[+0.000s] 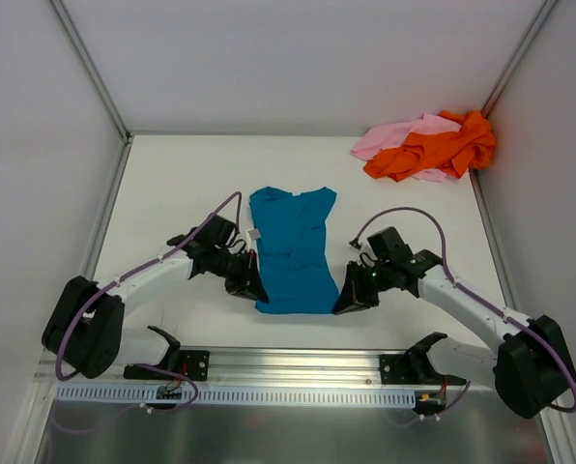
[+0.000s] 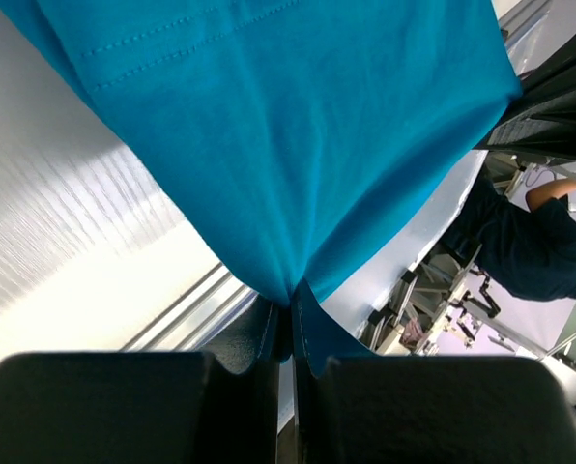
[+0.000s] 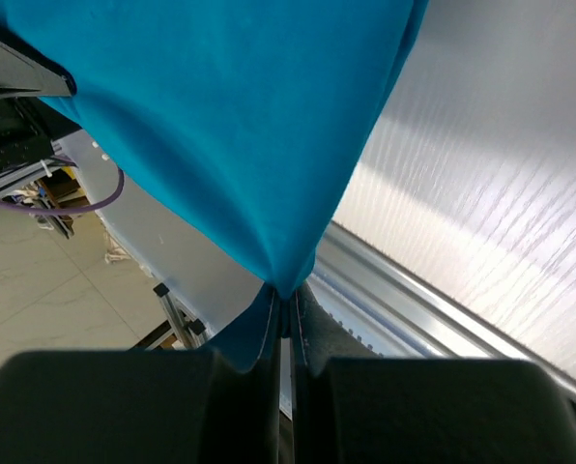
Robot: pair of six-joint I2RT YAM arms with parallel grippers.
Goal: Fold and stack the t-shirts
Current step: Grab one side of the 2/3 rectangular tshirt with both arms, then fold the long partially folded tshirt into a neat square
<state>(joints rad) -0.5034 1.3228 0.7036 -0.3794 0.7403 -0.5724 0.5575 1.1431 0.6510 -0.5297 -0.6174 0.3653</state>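
The teal-blue t-shirt [image 1: 291, 251] lies lengthwise in the table's middle, folded narrow. My left gripper [image 1: 252, 290] is shut on its near left corner; the cloth [image 2: 288, 145] fans out from the pinched jaws. My right gripper [image 1: 346, 302] is shut on its near right corner, and the cloth [image 3: 230, 126] hangs from those jaws too. The bright orange t-shirt [image 1: 433, 147] lies crumpled on the pale pink t-shirt [image 1: 396, 135] in the far right corner.
White walls enclose the table [image 1: 172, 184] on the left, back and right. A metal rail [image 1: 288, 365] with the arm bases runs along the near edge.
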